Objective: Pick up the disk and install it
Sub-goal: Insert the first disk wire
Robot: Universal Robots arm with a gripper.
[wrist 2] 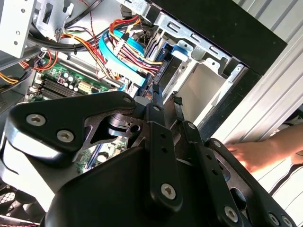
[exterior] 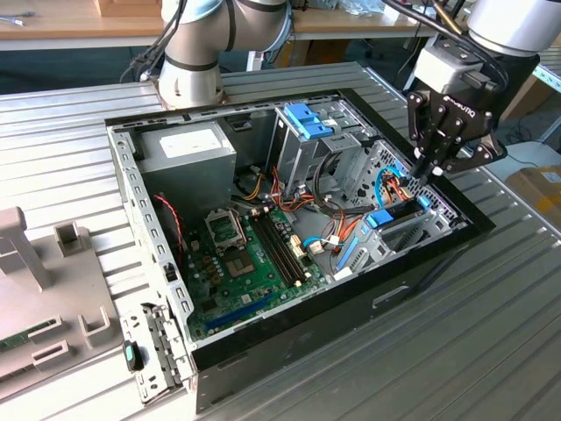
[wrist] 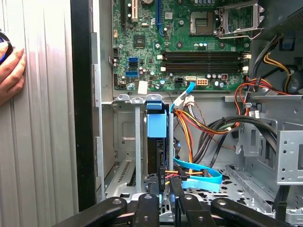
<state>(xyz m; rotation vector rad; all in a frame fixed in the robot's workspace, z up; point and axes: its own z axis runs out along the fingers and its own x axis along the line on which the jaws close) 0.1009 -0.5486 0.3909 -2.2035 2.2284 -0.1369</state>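
Disk point(wrist: 156, 142) sits on edge in the lower drive bay point(wrist: 125, 142) of the open computer case point(exterior: 153, 232), its light-blue rail end facing up toward the motherboard point(wrist: 189, 42) in the first wrist view; you can see the same blue tab in the exterior view point(exterior: 379, 219). Your gripper point(exterior: 427, 171) hangs right over that bay, fingers point(wrist: 176, 187) drawn close together, with the disk's near edge at their tips; whether they pinch it you cannot tell. A blue data cable point(wrist: 199, 172) and orange-yellow power wires point(wrist: 189, 127) lie just beside the disk inside the case. A hand point(wrist: 10, 71) rests on the ribbed counter point(exterior: 491, 289) outside the case wall.
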